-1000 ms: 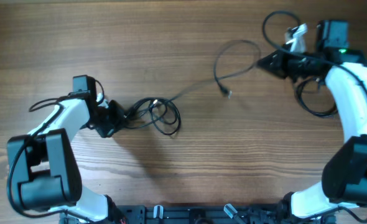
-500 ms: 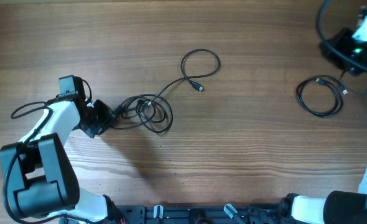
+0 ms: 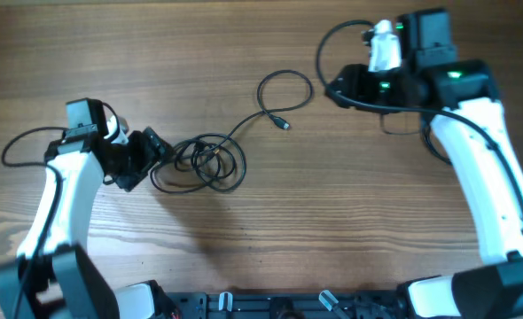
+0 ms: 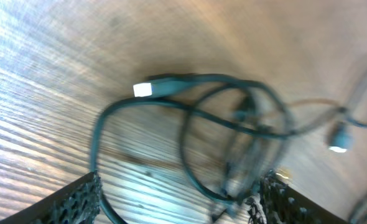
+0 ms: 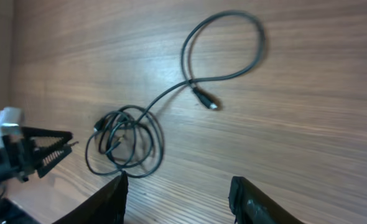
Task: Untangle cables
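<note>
Two pairs of jaws spread, empty; left pair at tangled cables (image 3: 210,159).

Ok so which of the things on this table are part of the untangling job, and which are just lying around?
Part of the job: tangled cable bundle; its looped tail; plug tip.
Not part of it: the arms' own thicker wiring; wooden table.

This looks like a robotics lab bench. A plain wood-grain worktop (image 3: 244,53) carries loose black cables (image 3: 199,152). A white-and-black left arm (image 3: 66,199) and right arm (image 3: 487,177) reach over it from a black mounting rail (image 3: 270,306) at the near edge. The right arm has a green status light, and both have trailing wiring.
</note>
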Tool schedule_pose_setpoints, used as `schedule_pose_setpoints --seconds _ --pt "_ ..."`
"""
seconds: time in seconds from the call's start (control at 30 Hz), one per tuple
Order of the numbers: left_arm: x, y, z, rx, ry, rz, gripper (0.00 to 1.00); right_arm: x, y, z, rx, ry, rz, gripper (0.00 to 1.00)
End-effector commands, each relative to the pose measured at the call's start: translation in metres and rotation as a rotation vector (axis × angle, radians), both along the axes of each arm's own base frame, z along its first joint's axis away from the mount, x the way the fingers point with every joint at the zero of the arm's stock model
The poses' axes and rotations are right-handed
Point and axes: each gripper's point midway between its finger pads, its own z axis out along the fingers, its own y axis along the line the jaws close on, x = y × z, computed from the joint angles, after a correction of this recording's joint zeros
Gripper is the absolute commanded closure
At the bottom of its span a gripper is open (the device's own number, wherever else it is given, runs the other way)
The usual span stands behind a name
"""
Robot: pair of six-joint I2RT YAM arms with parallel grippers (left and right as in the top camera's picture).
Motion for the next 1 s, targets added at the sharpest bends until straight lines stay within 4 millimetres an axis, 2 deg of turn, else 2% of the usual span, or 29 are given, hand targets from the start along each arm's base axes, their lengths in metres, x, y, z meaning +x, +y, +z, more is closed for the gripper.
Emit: schedule_pose_setpoints --seconds 0.0,0.13,0.2,0.27,0.3,0.43,0.57,0.67,0.77,0.97 --pt "0.007 -0.005 0.030 -0.025 -0.104 -0.019 0.15 -0.001 0.038 -0.031 0.024 0.098 0.020 0.48" --pt "0.007 -0.002 0.025 -0.007 -0.089 -0.021 0.20 -0.001 0.082 -0.066 0.032 0.173 0.051 0.51" --pt "0.008 -0.004 0.022 -0.002 -0.094 -0.045 0.27 -0.001 0.109 -0.091 0.037 0.219 0.058 0.58" --pt "0.009 -0.012 0.022 0.009 -0.107 -0.101 0.29 -0.001 0.129 -0.113 0.044 0.256 0.052 0.60" --pt "0.011 -0.022 0.022 0.011 -0.118 -0.138 0.29 -0.002 0.143 -0.131 0.046 0.288 0.043 0.60" --pt "0.017 -0.040 0.023 0.066 -0.163 -0.251 0.26 -0.007 0.171 -0.168 0.049 0.348 0.026 0.60" --pt "0.017 -0.050 0.019 0.129 -0.158 -0.293 0.25 -0.004 0.197 -0.194 0.073 0.340 0.028 0.58" --pt "0.018 -0.055 0.018 0.166 -0.163 -0.317 0.26 0.005 0.211 -0.209 0.081 0.301 -0.008 0.51" --pt "0.019 -0.053 0.014 0.195 -0.167 -0.318 0.27 0.012 0.219 -0.212 0.106 0.266 0.000 0.51" --pt "0.022 -0.054 -0.001 0.201 -0.208 -0.314 0.27 0.019 0.209 -0.222 0.050 0.249 -0.061 0.52"
